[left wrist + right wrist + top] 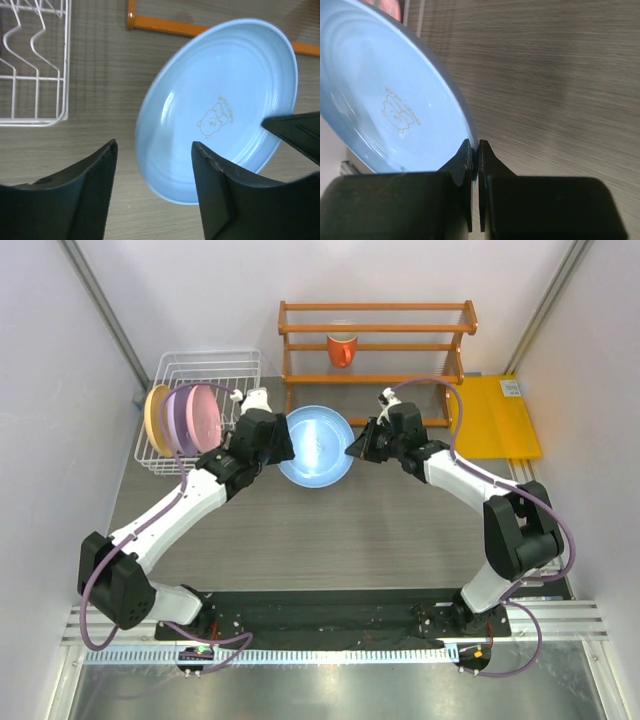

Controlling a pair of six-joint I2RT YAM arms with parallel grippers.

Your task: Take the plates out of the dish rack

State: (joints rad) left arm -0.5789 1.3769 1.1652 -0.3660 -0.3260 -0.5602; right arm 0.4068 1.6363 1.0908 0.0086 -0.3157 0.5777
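Note:
The light blue plate [316, 445] is held tilted above the table centre. My right gripper [358, 448] is shut on its right rim; in the right wrist view the fingertips pinch the rim of the plate [380, 95] at the gripper [475, 150]. My left gripper [284, 447] is open just left of the plate and holds nothing; in the left wrist view the plate [220, 105] lies beyond the gripper [155, 150]. The pink plate [208, 412], lilac plate [179, 420] and orange-yellow plate [156, 420] stand upright in the white dish rack [205, 362] at the back left.
An orange wooden shelf [375, 340] holding an orange mug [341, 348] stands at the back. A yellow board [495, 415] lies at the back right. The rack's wires [35, 60] show in the left wrist view. Grey walls close in both sides.

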